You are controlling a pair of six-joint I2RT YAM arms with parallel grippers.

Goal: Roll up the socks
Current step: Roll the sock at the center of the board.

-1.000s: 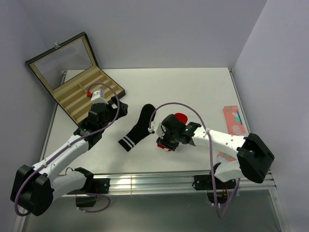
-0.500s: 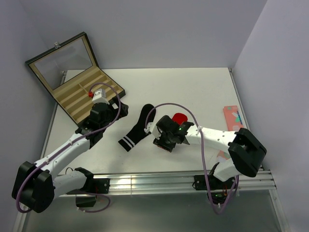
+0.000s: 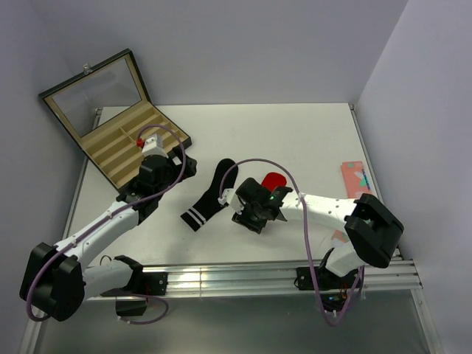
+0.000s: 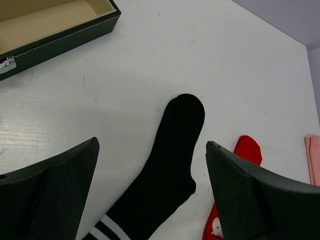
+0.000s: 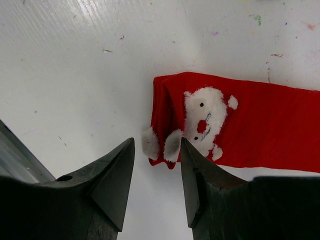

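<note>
A black sock point(image 3: 209, 195) with two white cuff stripes lies flat at the table's middle, toe pointing away; the left wrist view shows the black sock point(image 4: 170, 165) too. Just right of it lies the red sock point(image 3: 275, 179), half hidden under my right arm. Its white bear pattern point(image 5: 206, 116) sits at the cuff end of the red sock point(image 5: 270, 131). My right gripper point(image 5: 157, 143) hovers open at that cuff end, the fluffy white tufts just ahead of the fingertips. My left gripper point(image 4: 152, 145) stands wide open left of the black sock, holding nothing. From above, the left gripper point(image 3: 186, 165) is left of the toe and the right gripper point(image 3: 248, 214) is beside the heel.
An open dark wooden box point(image 3: 122, 136) with a glass lid stands at the back left; its dark wall point(image 4: 60, 37) shows in the left wrist view. A salmon-pink sock point(image 3: 355, 180) lies near the table's right edge. The metal rail point(image 3: 221, 279) runs along the near edge.
My right gripper has slid a little left, towards the black sock, and its jaws have narrowed slightly. The left arm has hardly moved.
</note>
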